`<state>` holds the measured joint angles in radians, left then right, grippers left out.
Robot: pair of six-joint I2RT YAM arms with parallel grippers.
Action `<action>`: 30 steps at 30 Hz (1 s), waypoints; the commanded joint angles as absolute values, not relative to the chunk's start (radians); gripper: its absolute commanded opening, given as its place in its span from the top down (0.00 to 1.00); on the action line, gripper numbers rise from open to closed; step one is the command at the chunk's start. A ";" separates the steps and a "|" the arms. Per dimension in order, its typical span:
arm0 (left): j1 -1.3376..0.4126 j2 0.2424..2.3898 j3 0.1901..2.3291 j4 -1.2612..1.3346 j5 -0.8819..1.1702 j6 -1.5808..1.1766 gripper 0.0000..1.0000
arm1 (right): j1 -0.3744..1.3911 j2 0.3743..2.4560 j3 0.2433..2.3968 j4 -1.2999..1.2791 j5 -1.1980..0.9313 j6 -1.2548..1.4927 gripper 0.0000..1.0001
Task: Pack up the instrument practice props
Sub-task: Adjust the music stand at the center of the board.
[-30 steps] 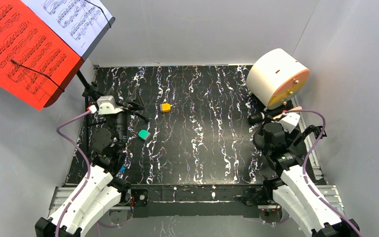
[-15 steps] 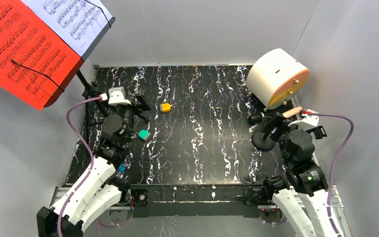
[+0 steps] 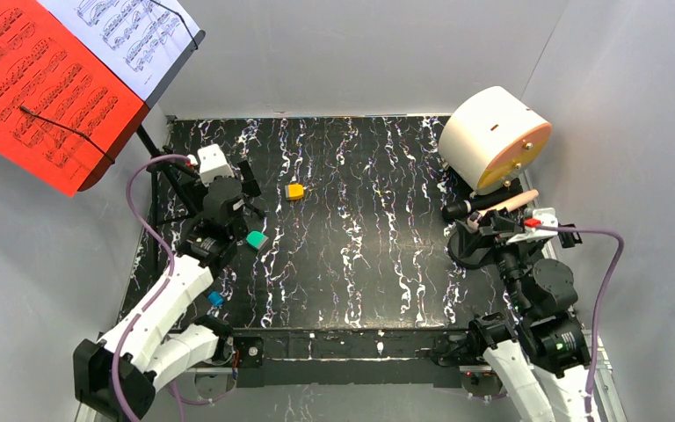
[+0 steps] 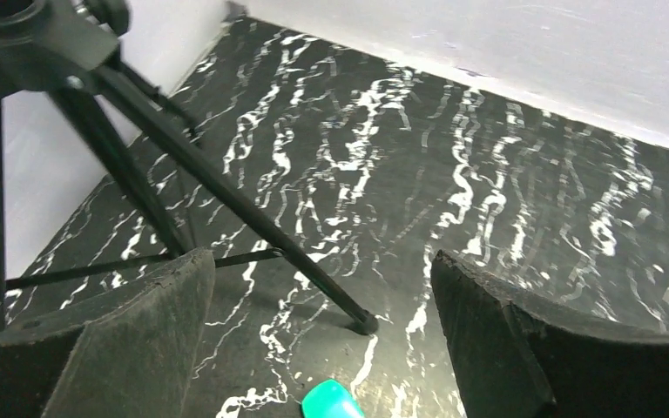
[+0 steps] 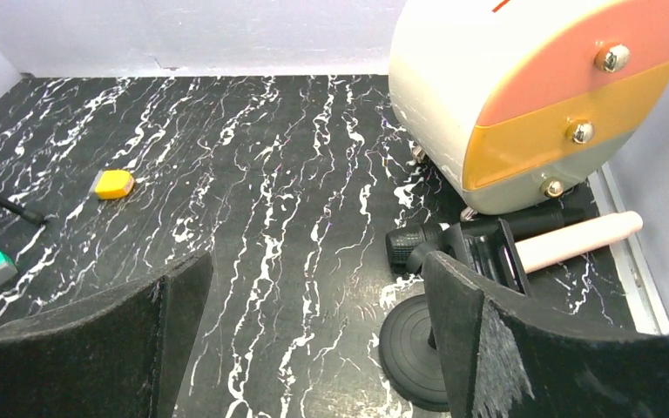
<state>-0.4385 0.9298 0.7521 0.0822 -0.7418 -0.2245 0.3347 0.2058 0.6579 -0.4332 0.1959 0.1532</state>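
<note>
Two grippers reach over the black counter veined with white (image 3: 360, 264), and both have their jaws wide apart with nothing between them.

At far left, the black tripod music rack (image 3: 152, 147) stands upright in the corner. Its tilted panel carries a red music sheet (image 3: 31, 88) with a white music sheet (image 3: 132, 31) on its far side, each crossed by a thin black wire. The left gripper (image 3: 250, 189) hovers just right of the tripod's legs. In the left wrist view, one black tripod leg (image 4: 226, 196) slants down to a foot planted on the counter between the open fingers (image 4: 139, 348), without touching them. A small teal block (image 3: 257, 239) lies just on the near side of that gripper, and a small yellow block (image 3: 295, 191) lies to its right.

At right, the right gripper (image 3: 485, 230) hangs over a microphone (image 5: 409, 246). The microphone has a beige end (image 5: 579, 239) pointing right. It lies roughly level in a black clip (image 5: 488, 248) above a black round base (image 5: 411, 348), and the base rests on the counter just beside the gripper's right finger. Close behind the microphone, on the far side, sits a big white cylinder with an orange and yellow face (image 3: 492, 136).
</note>
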 commanded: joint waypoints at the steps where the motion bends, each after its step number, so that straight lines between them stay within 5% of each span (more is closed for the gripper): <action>1: -0.382 1.008 0.788 0.098 -0.918 -0.288 0.12 | 0.335 0.095 0.589 -0.330 0.138 0.055 0.01; 21: -0.192 1.354 0.760 0.521 -0.970 -0.411 0.32 | 0.335 0.006 0.529 -0.356 0.013 0.009 0.01; 23: -0.178 1.362 0.751 0.547 -0.907 -0.399 0.42 | 0.335 0.006 0.531 -0.358 0.015 0.009 0.01; 26: -0.174 1.356 0.723 0.592 -0.806 -0.373 0.70 | 0.334 0.006 0.533 -0.361 0.009 0.008 0.01; 30: -0.174 1.350 0.680 0.644 -0.635 -0.349 0.88 | 0.334 0.006 0.537 -0.367 0.006 0.002 0.01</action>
<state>-0.1654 1.3670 0.7143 0.5640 -0.8154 -0.3866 0.3347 0.0200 0.5251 -0.3927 0.0204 0.0219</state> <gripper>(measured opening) 0.220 0.985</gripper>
